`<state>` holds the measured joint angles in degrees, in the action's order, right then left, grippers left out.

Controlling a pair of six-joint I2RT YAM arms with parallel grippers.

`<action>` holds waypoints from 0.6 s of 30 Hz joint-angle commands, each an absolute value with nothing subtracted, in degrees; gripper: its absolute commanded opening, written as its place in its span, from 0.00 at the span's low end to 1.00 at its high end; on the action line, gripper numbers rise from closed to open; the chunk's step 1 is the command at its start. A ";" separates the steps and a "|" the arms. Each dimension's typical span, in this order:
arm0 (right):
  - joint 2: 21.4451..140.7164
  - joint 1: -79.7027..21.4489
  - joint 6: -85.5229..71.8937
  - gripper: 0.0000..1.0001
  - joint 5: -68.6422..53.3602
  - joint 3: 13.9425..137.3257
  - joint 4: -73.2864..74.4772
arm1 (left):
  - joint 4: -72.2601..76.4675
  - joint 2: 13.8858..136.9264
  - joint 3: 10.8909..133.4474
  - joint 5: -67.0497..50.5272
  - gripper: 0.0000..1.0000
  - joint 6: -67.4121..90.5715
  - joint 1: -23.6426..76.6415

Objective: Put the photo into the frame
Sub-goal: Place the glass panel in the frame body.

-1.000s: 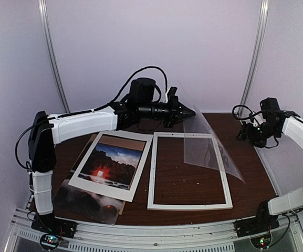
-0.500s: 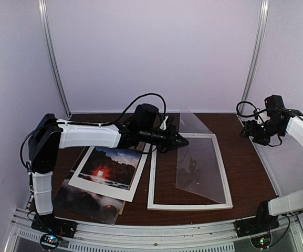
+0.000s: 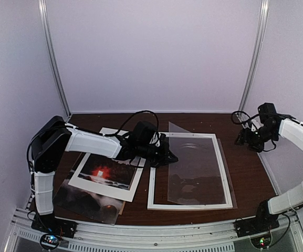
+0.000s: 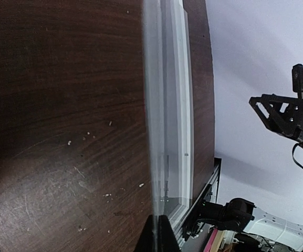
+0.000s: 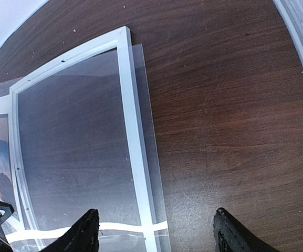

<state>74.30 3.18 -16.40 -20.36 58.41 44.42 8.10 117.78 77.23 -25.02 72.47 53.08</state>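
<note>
The photo (image 3: 105,171), a dark sunset print with a red sun, lies at the left of the table under a white card mat (image 3: 114,192); its lower part (image 3: 85,202) sticks out beneath the mat. The white frame (image 3: 152,178) lies flat in the middle, seen too in the right wrist view (image 5: 133,131). My left gripper (image 3: 171,157) is shut on the left edge of a clear sheet (image 3: 198,168), which rests almost flat over the frame and overhangs its right side. My right gripper (image 3: 244,138) hovers open above the table's right side, nothing between its fingers (image 5: 88,231).
The dark wood table (image 3: 246,173) ends at a metal rail (image 3: 156,231) along the near edge. Light walls close in at the back and sides. The left arm (image 3: 88,143) stretches across the mat's upper part.
The left arm has come down and back, bringing the clear sheet from steeply tilted to nearly flat on the frame. The right gripper has shifted only slightly.
</note>
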 commanded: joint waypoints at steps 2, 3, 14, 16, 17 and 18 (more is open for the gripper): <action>76.21 1.70 -17.11 0.74 -22.07 55.88 39.89 | 9.53 117.35 76.35 -21.26 0.00 68.94 52.07; 76.74 1.26 -17.11 0.74 -22.06 55.70 39.51 | 9.41 117.26 76.15 -20.92 0.00 68.65 51.84; 83.97 -3.69 -17.02 0.82 -21.19 54.17 35.08 | 7.03 117.66 76.55 -21.71 0.00 66.29 50.76; 84.59 -3.98 -16.92 0.84 -20.83 53.99 34.75 | 6.65 117.73 76.71 -21.92 0.00 65.98 50.64; 84.83 -4.04 -16.88 0.86 -20.58 53.97 34.64 | 6.49 117.77 76.77 -22.08 0.00 65.86 50.56; 85.01 -4.12 -16.85 0.90 -20.44 53.88 34.59 | 6.32 117.85 76.85 -22.26 0.00 65.75 50.54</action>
